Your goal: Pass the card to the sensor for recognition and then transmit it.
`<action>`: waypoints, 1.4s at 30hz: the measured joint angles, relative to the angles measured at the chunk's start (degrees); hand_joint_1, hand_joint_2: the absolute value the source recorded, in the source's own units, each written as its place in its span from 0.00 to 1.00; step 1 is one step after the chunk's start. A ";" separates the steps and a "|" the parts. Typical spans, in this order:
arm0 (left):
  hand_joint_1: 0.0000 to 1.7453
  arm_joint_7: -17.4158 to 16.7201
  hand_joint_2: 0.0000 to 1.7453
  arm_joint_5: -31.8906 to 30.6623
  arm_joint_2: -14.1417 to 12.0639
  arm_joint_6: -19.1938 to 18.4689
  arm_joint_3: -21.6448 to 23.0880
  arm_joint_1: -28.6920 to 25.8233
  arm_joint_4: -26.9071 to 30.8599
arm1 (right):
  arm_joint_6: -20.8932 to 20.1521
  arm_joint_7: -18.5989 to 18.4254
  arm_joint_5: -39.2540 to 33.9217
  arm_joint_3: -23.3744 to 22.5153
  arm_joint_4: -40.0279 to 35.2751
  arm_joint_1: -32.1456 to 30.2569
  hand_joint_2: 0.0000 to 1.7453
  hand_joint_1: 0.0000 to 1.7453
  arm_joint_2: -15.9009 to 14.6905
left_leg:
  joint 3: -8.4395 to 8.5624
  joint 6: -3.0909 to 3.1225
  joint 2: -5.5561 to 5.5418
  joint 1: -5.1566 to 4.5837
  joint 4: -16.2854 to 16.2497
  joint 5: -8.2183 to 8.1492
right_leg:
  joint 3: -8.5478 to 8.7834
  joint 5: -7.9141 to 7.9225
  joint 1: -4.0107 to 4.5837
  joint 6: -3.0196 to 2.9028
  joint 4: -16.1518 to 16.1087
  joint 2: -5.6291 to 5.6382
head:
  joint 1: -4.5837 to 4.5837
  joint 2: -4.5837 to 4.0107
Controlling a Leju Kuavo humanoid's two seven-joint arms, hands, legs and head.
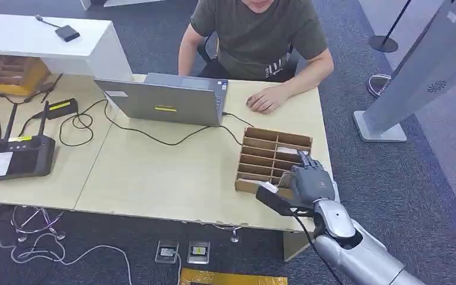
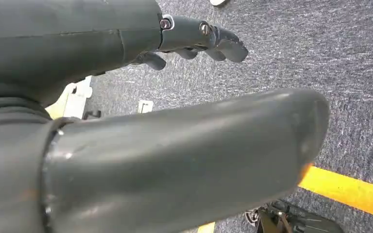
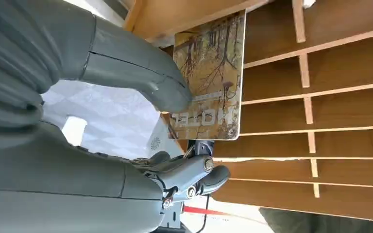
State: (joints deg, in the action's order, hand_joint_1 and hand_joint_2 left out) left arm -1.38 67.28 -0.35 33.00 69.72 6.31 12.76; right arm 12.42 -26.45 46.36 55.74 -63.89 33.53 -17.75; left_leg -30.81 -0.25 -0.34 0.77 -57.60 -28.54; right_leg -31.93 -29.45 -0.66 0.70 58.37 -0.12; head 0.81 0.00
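A wooden slotted rack [image 1: 273, 138] stands at the table's right front corner, with cards in some slots. My right hand [image 1: 312, 181] is at its near right side. In the right wrist view this hand [image 3: 68, 53] pinches a brown card printed HOTEL [image 3: 213, 82]: the thumb [image 3: 141, 73] presses on its face and the darker fingers [image 3: 194, 174] curl behind it. The card stands over the rack's dividers [image 3: 320, 107]. My left hand [image 2: 175, 150] hangs over the carpet with its fingers [image 2: 209, 39] apart and nothing in it. A grey standing terminal [image 1: 415, 71] rises on the floor right of the table.
A person in an olive shirt sits behind the table, one hand [image 1: 267, 102] resting near the rack. A grey laptop [image 1: 166, 101] stands mid-table. A black controller [image 1: 21, 155] and cables lie at the left. A yellow line [image 2: 349, 191] crosses the carpet.
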 joint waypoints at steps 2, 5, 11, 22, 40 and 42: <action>0.00 0.00 0.00 -0.02 0.00 -0.02 0.13 0.00 0.09 | 0.48 0.13 -0.11 0.22 0.57 0.19 1.00 1.00 0.31 | 0.01 0.00 0.00 0.00 0.00 0.00 | 0.00 0.00 0.00 0.00 0.00 0.00 | 0.00 0.00; 0.00 0.00 0.00 -0.04 0.00 -0.04 0.35 0.04 0.15 | 1.16 0.28 -0.41 0.42 1.20 0.24 1.00 1.00 0.65 | 0.02 0.00 0.00 0.00 0.00 0.00 | 0.01 0.00 0.00 0.00 0.00 0.06 | 0.00 0.00; 0.00 0.00 0.00 -0.02 0.00 -0.07 0.87 0.04 0.15 | 1.68 -0.15 0.33 0.81 2.05 0.64 1.00 1.00 1.00 | 0.05 -0.01 0.02 0.00 0.00 0.01 | 0.03 0.01 0.00 0.00 0.00 0.08 | 0.00 0.00; 0.00 0.00 0.00 -0.20 -0.15 -0.13 1.33 0.04 0.15 | -13.31 -11.81 17.69 -0.39 -3.68 8.25 1.00 1.00 -1.96 | 0.04 -0.01 0.03 -0.04 -0.03 0.06 | -0.02 0.09 -0.04 0.02 0.01 0.10 | 0.00 0.00; 0.00 0.02 0.00 1.77 0.22 0.48 1.38 0.02 0.15 | -29.77 -12.70 25.81 -10.27 -18.76 22.41 1.00 1.00 -5.88 | 0.02 -0.01 0.03 -0.01 -0.02 0.07 | -0.01 0.09 -0.01 0.01 0.01 0.09 | 0.00 0.00; 0.00 0.02 0.00 1.99 0.24 0.59 1.38 0.02 0.15 | -29.55 -12.70 25.66 -10.30 -19.02 22.45 1.00 1.00 -5.88 | 0.01 -0.01 0.03 -0.01 -0.02 0.07 | -0.01 0.09 -0.02 0.01 0.01 0.08 | 0.00 0.00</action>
State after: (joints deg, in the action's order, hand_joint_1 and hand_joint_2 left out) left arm -1.36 69.26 -0.11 33.59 71.10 6.33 12.92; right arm -17.14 -39.15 72.02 45.44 -82.90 55.98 -23.63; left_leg -30.80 -0.26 -0.31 0.76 -57.62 -28.48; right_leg -31.94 -29.36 -0.67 0.71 58.38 -0.03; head 0.81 0.00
